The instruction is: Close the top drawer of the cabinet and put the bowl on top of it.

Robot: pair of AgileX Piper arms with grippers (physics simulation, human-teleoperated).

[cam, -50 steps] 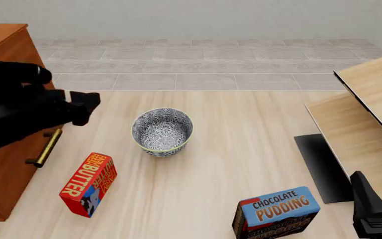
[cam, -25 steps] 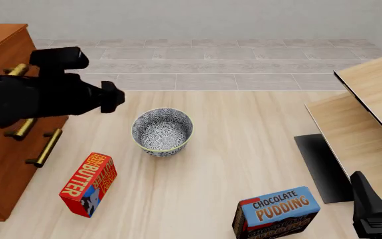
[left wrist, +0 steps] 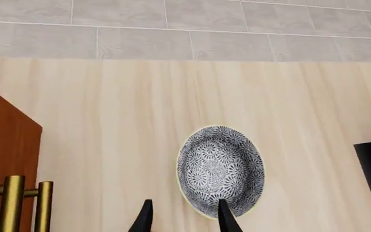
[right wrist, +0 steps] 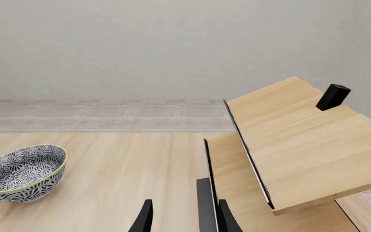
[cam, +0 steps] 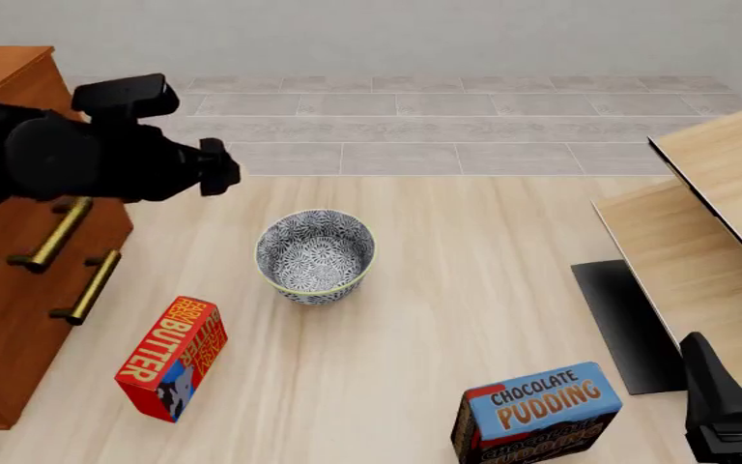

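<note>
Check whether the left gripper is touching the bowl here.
Apart. In the front view, the left gripper hangs above and left of the bowl, with bare table between them.

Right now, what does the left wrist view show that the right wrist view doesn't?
Only the left wrist view shows the cabinet with its brass handles, seen past the open left gripper. Only the right wrist view shows the pale wood furniture, with a small black block on it, beyond the open right gripper. Both show the bowl and the tiled floor.
</note>
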